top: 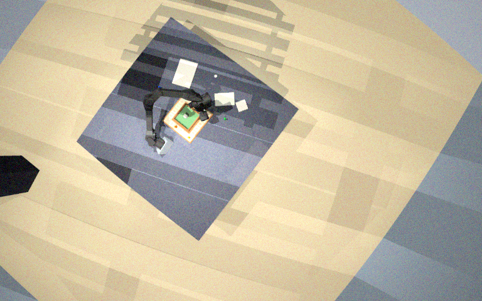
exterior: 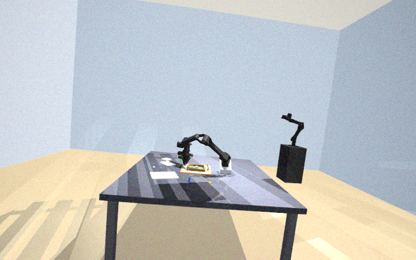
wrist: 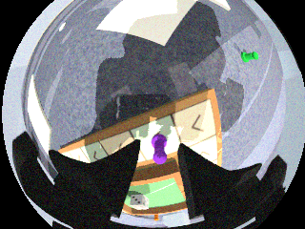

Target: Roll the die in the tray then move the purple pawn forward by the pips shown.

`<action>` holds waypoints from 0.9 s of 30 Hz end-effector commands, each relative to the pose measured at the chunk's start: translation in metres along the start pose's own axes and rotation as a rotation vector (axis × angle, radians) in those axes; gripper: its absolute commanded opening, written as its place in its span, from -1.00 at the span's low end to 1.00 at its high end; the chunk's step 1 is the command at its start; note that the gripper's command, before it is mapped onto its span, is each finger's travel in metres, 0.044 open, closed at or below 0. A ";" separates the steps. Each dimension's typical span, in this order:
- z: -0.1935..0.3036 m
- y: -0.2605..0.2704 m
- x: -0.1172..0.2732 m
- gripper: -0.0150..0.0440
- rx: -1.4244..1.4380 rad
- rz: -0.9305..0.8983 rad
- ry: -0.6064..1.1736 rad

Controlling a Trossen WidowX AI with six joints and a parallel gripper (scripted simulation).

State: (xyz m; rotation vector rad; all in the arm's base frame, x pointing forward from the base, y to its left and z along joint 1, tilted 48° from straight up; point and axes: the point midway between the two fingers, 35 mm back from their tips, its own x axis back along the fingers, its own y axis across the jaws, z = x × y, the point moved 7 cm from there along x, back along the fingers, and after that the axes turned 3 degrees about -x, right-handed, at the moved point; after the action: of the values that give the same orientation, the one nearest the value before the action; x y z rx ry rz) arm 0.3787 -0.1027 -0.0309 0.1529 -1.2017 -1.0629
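Observation:
The purple pawn [wrist: 159,149] [exterior: 185,164] stands on a track square of the board [wrist: 194,123] [top: 170,116]. My gripper [wrist: 159,145] [exterior: 185,163] is partly open, pointing down, with one finger on each side of the pawn; gaps show between pawn and fingers in the wrist view. The arm hides the pawn in the top view. The die [wrist: 138,199] [top: 185,115] [exterior: 196,167] lies on the green floor of the tray [wrist: 159,171] [top: 181,125]. Dark pips show on it, but its top count is too blurred to tell.
An orange pawn [top: 176,126] and a yellow pawn [top: 189,137] [exterior: 207,165] stand on the board. A green pawn [top: 224,118] [wrist: 249,56] and a blue pawn [top: 159,87] [exterior: 189,180] are off it. Pale flat pieces [top: 184,73] [top: 241,105] lie on the table.

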 end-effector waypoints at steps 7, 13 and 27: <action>0.000 0.000 -0.002 -0.35 -0.004 -0.003 0.002; 0.000 0.000 -0.002 -0.49 -0.004 -0.003 0.002; -0.006 0.001 0.066 -0.49 -0.006 0.003 -0.003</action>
State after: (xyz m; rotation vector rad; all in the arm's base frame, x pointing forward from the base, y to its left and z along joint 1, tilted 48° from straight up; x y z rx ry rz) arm 0.3822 -0.1421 0.0023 0.1447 -1.2011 -1.0692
